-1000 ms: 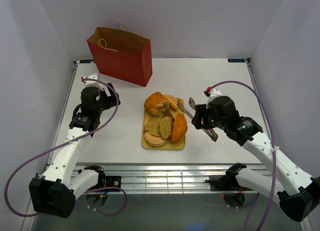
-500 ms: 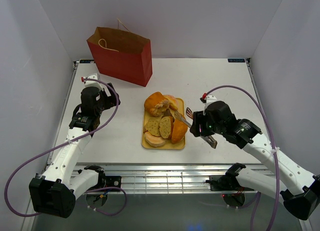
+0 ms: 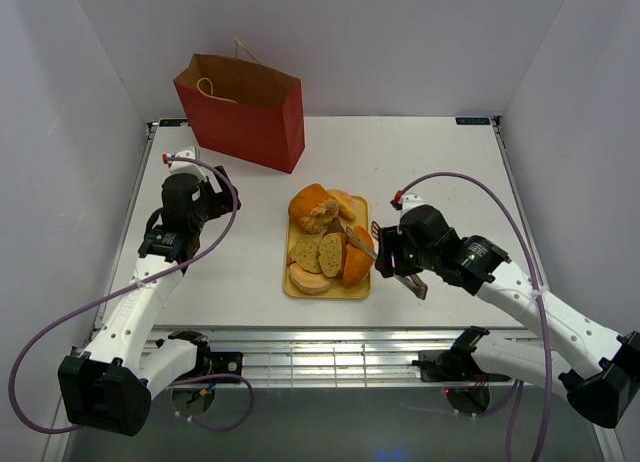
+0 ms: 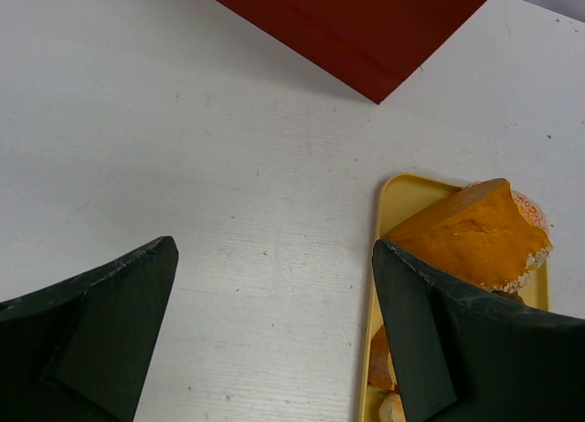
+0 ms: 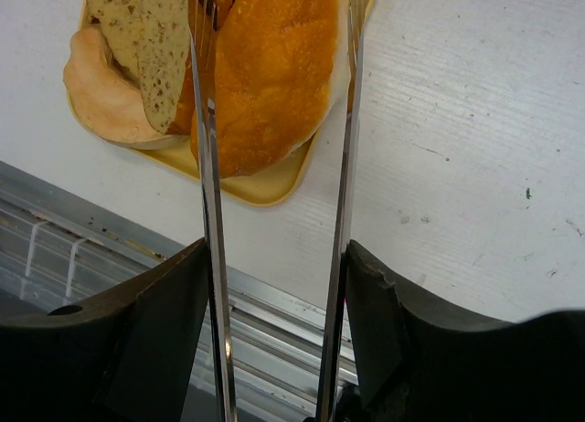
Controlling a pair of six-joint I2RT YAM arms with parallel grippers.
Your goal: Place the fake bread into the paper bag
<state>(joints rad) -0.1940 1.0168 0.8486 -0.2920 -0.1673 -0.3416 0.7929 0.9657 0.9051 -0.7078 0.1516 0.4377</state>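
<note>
The fake bread lies on a yellow tray (image 3: 326,291): a glossy orange roll (image 3: 358,260), a larger orange loaf (image 3: 309,204), speckled slices (image 3: 318,252) and a pale bun (image 3: 307,280). My right gripper (image 3: 398,259) is part open, holding metal tongs (image 3: 362,240). In the right wrist view the two tong arms (image 5: 211,194) straddle the orange roll (image 5: 270,75), next to a slice (image 5: 146,34) and the pale bun (image 5: 99,98). My left gripper (image 3: 186,208) is open and empty over bare table left of the tray (image 4: 395,198). The red paper bag (image 3: 245,110) stands open at the back left.
The table's metal front rail (image 5: 119,248) runs just below the tray. White walls enclose the table on three sides. The bag's red side (image 4: 366,20) fills the top of the left wrist view.
My right arm has moved left toward the tray with the tongs, whose tips now reach over the orange roll. The left arm has not moved.
</note>
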